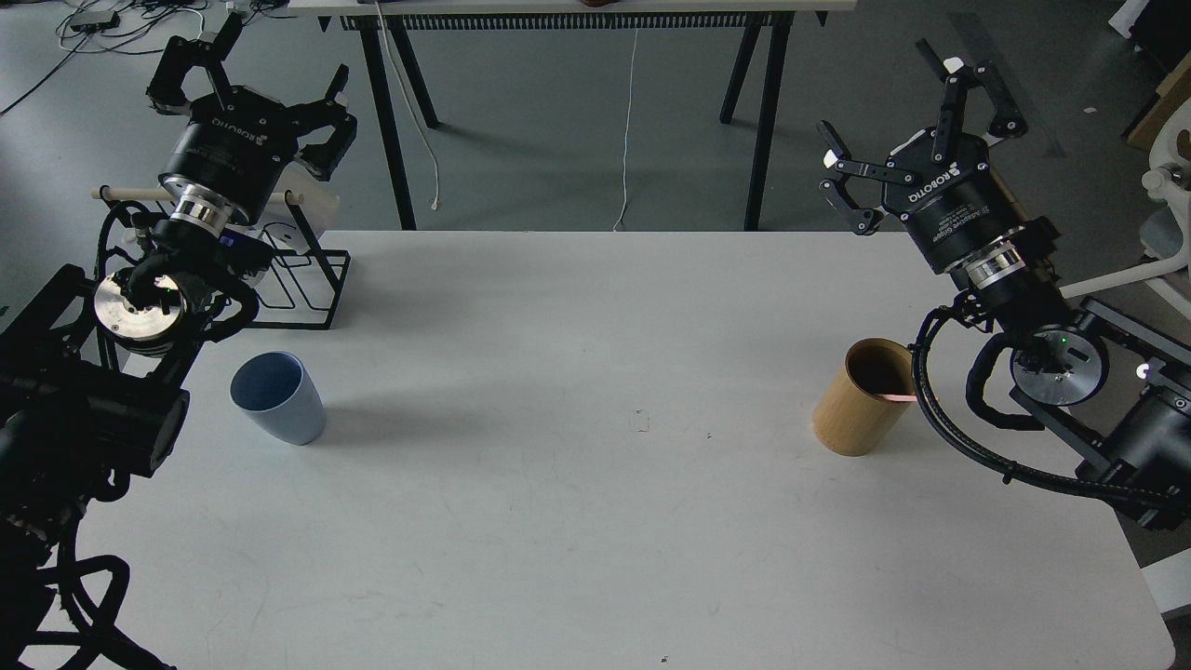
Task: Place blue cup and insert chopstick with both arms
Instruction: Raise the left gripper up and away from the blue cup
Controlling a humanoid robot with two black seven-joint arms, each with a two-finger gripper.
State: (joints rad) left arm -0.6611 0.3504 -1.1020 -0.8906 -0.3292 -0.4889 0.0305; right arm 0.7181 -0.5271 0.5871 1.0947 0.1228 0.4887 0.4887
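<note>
On my left gripper (249,76) the fingers (327,121) are spread wide and hold nothing. They hang above the back left corner of the table (595,521), over a black wire rack (298,279) with a pale wooden dowel (130,194) across its top. The blue cup (276,397) is well below these fingers, nearer to me, and stands upright on the table, just beside my left arm but not touching it.

On my right gripper (916,126) the fingers (977,88) are also spread apart and empty. They are raised high over the back right part of the table. Below them, nearer to me and a little inward, a tan wooden cylinder (861,398) stands upright, close to the black cable of my right arm. The chopstick (895,397) shows only as a short pink piece at the cylinder's rim on the side of my right arm; I cannot tell how deep it sits inside.

The blue cup and the cylinder are well apart, with bare table between them.
</note>
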